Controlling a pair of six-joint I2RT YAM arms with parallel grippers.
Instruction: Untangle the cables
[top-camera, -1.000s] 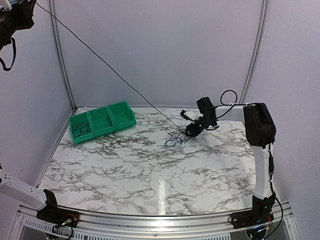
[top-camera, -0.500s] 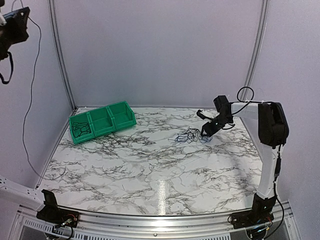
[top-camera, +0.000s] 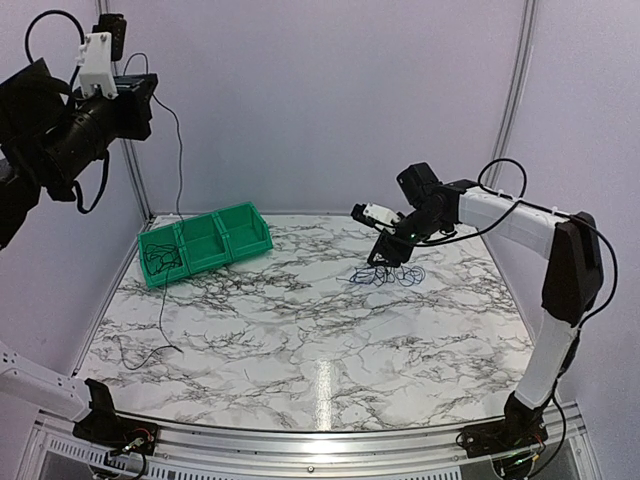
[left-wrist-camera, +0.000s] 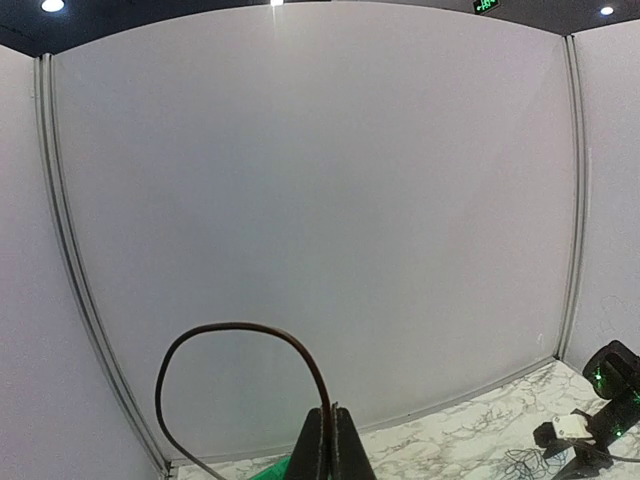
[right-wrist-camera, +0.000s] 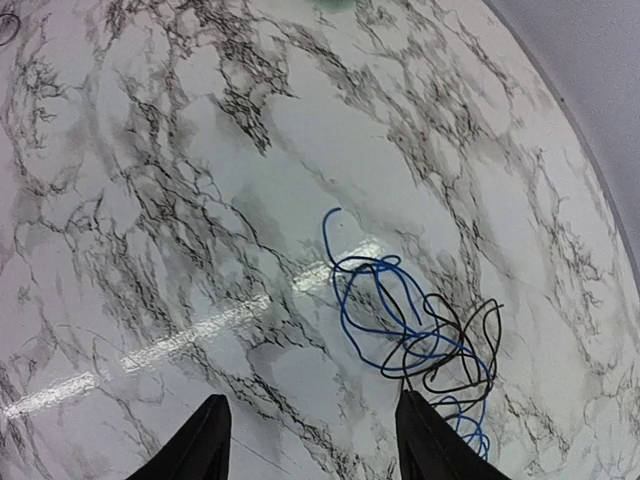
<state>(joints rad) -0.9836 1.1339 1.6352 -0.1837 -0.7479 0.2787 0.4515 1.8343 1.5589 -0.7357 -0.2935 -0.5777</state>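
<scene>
A white, black-veined marble desk sits inside pale lilac walls, with a green bin at its far left. The cables lie tangled just right of centre under the right gripper, jaws apart. High at left, the left gripper pinches a black cable that trails down to the desk.

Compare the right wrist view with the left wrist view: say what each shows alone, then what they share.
Right wrist only: the tangle up close, its blue and black strands distinct, and the right gripper open with nothing between its fingers. Left wrist only: the left gripper shut on a dark cable that loops upward, and the back wall. Both: the marble table and the right gripper, small and distant in the left wrist view.
</scene>
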